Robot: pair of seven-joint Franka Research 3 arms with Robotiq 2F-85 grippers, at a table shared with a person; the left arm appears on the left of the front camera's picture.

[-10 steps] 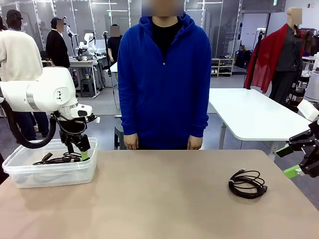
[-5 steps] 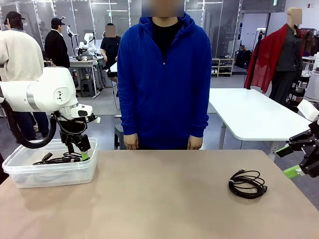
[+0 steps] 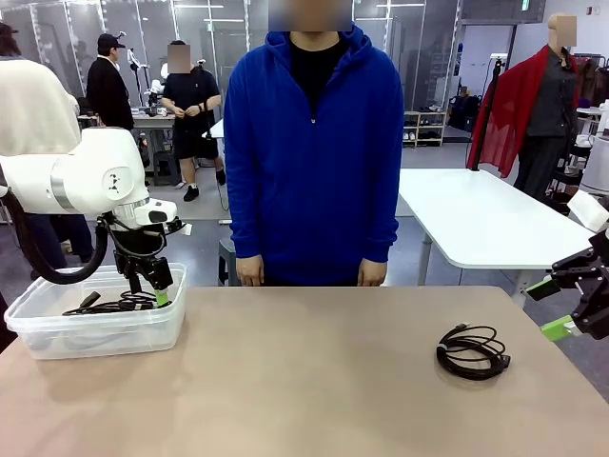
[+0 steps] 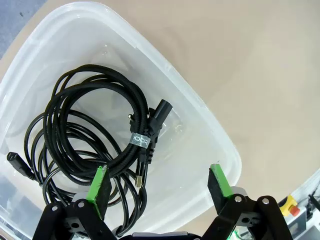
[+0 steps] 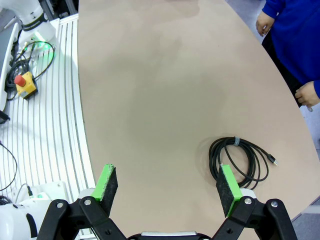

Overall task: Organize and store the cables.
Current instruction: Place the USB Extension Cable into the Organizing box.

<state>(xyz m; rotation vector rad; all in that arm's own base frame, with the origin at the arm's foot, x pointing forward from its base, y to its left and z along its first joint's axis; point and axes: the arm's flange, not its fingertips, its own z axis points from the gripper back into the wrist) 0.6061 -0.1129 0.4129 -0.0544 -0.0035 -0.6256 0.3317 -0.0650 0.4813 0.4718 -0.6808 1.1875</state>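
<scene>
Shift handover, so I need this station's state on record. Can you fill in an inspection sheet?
Surface: tan table, even and matte.
Job's things: clear bin at the robot's left holds coiled black cables; one coil lies loose on the table at the right.
Clutter: nothing seen.
Grippers: left gripper open over the bin, holding nothing; right gripper open at the table's right edge, by the loose coil.
Cables: black arm wiring loops behind the bin.
Surroundings: person in blue stands at the far side, hands down; white table behind.
</scene>
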